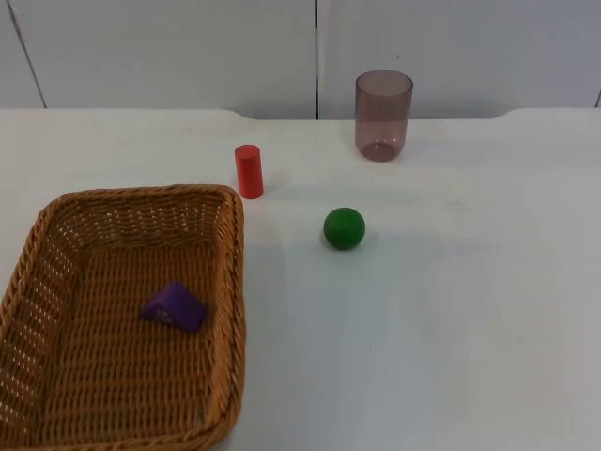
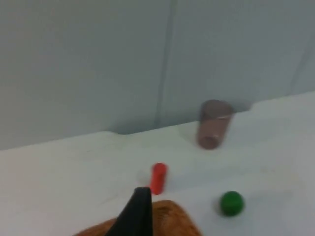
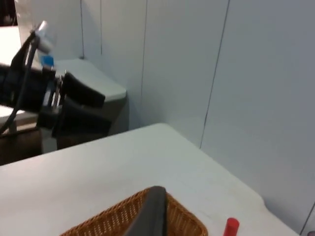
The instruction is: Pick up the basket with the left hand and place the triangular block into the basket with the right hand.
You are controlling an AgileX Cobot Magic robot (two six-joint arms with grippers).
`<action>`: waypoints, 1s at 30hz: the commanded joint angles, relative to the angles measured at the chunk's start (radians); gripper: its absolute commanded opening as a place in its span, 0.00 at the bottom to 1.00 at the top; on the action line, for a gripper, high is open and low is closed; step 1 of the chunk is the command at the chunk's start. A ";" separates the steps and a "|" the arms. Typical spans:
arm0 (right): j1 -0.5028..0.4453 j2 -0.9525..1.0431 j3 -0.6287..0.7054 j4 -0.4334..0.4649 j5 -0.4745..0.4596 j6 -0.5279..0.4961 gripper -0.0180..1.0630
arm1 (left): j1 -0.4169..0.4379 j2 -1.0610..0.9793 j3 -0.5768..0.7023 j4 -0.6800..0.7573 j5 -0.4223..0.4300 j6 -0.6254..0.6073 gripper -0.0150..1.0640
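The wicker basket [image 1: 122,319] sat at the table's [image 1: 451,329] near left corner with the purple triangular block [image 1: 175,306] lying on its floor. Behind its far right corner stood a red cylinder [image 1: 249,171], with a green ball [image 1: 344,228] farther right and a tinted cup [image 1: 383,115] near the far edge. Whether the left gripper [image 2: 138,216] and right gripper [image 3: 152,214], both raised, were apart or together could not be told.

We see a big white table [image 1: 451,310]. At its 12 o'clock edge stands a grey wall [image 1: 169,52] made of flat panels. A thin dark line [image 1: 316,56] runs down between two panels. The table's far edge has a shallow step cut into it [image 1: 376,116]. The light is soft and even. In the right wrist view we see another white table [image 3: 93,78] beside the wall.
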 commanded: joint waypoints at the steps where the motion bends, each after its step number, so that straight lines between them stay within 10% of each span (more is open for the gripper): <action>1: -0.005 -0.030 0.010 -0.018 0.021 0.004 0.77 | -0.046 -0.021 -0.003 0.028 0.025 -0.028 0.96; 15: -0.005 -0.249 0.278 -0.026 0.019 0.004 0.77 | -0.134 -0.217 -0.003 0.590 0.063 -0.553 0.96; 30: -0.005 -0.456 0.407 -0.105 0.180 0.102 0.77 | -0.134 -0.546 -0.003 1.013 0.409 -0.986 0.96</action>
